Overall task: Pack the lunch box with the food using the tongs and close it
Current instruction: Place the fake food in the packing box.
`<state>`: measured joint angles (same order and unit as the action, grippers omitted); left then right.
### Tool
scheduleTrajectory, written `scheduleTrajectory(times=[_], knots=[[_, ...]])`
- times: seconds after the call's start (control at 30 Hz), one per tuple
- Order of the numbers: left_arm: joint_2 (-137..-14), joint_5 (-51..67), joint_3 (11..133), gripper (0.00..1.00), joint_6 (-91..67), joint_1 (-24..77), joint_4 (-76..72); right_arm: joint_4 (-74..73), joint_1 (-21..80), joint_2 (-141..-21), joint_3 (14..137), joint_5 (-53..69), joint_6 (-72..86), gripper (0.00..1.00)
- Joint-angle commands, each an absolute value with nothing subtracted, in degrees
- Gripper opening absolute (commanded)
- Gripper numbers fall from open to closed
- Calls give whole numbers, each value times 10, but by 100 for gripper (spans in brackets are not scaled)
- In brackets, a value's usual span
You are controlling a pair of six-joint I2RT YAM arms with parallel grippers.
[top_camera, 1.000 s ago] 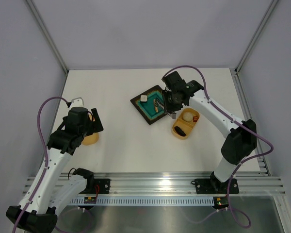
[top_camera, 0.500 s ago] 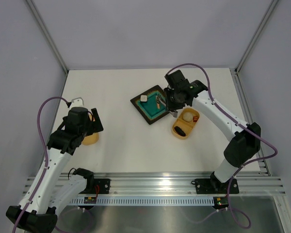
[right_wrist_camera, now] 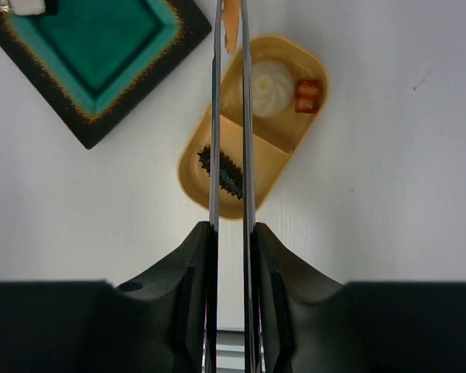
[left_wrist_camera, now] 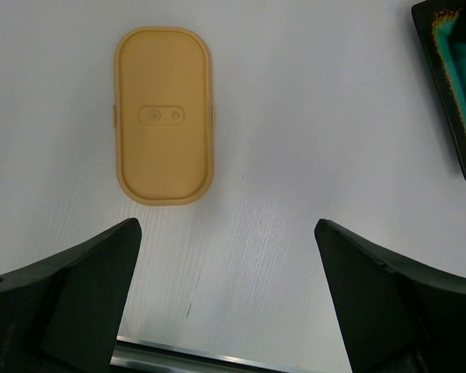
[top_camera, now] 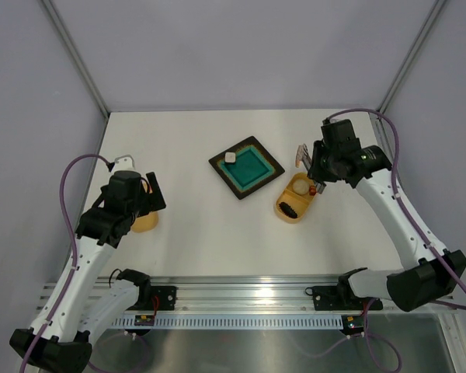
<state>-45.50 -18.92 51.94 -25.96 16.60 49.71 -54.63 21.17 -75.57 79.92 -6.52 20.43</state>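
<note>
My right gripper (right_wrist_camera: 233, 233) (top_camera: 317, 167) is shut on the silver tongs (right_wrist_camera: 215, 116). Their arms run out over the yellow-orange lunch box (right_wrist_camera: 262, 167) (top_camera: 306, 207), and the tips pinch an orange slice (right_wrist_camera: 231, 27) just past its far end. In the box, a beige ball (right_wrist_camera: 272, 78) and a reddish bit (right_wrist_camera: 307, 93) share one compartment, while a dark piece (right_wrist_camera: 224, 172) lies in the other. A white cube (top_camera: 230, 157) rests on the teal plate (top_camera: 252, 172). My left gripper (left_wrist_camera: 227, 287) (top_camera: 144, 198) hangs open above the table near the lid (left_wrist_camera: 163, 115).
The dark-rimmed teal plate's corner (left_wrist_camera: 458, 85) shows at the right of the left wrist view. The lid lies flat at the table's left side, partly under my left arm in the top view. A metal rail (top_camera: 241, 295) runs along the near edge.
My right arm has swung right from over the plate to the lunch box, carrying the tongs with the orange slice. The left arm has not moved.
</note>
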Motion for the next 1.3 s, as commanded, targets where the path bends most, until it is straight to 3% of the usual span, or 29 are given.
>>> scheduleTrajectory(times=[0.0,0.4,1.27], knots=[[-459,-194,519,99,-255,166,468,-564,191,-720,778,-85,224,0],[-469,-182,514,99,-258,166,456,-617,177,-688,732,-134,241,0],[-481,-173,515,99,-258,167,447,-605,178,-718,693,-62,232,0]])
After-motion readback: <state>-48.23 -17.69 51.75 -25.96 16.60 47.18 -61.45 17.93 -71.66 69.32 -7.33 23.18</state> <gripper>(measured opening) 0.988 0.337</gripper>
